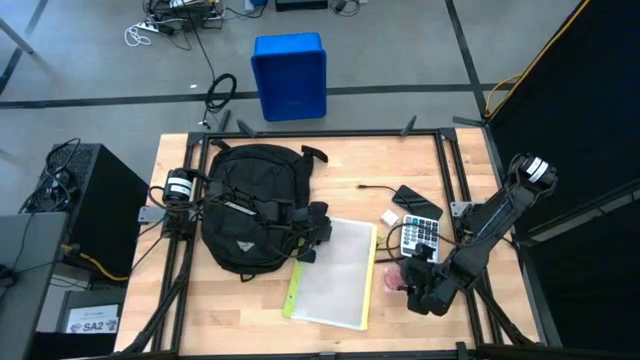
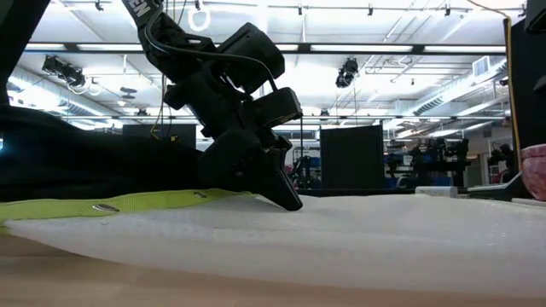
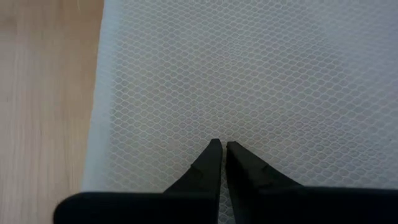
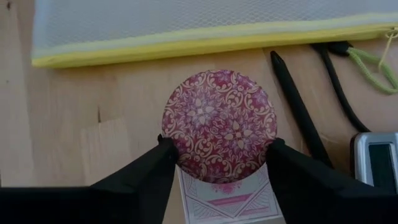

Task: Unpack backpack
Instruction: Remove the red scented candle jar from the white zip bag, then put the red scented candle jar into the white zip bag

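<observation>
From above, the black fabric backpack [image 1: 253,208], rounded and soft-sided, lies on the wooden worktop [image 1: 340,160]. Just beside it sits a flat translucent mesh pouch [image 1: 334,273] with a yellow-green zip edge. Beyond the pouch, farther from the backpack, are a grey calculator [image 1: 421,238], a dark phone-like slab [image 1: 417,203] and a thin black cable [image 1: 377,187], apparently unpacked items set out close together. The right gripper [image 1: 404,282] hangs over a small pink object on the pouch's far side from the backpack.

At table height, the left gripper [image 2: 286,198] presses its closed tips onto the pouch, likely to pin or slide it; the backpack is a dark mass behind.

The left wrist camera shows the gripper's fingers together, holding nothing, resting on fine honeycomb netting beside bare wood grain.

The right wrist camera shows the right gripper's fingers [image 4: 152,168] spread on either side of a round tin [image 4: 219,127], its lid printed in a red-and-pink floral pattern, flanking its rim, over a matching printed card [image 4: 227,200]. Whether they grip or are merely bracketing it cannot be told.
</observation>
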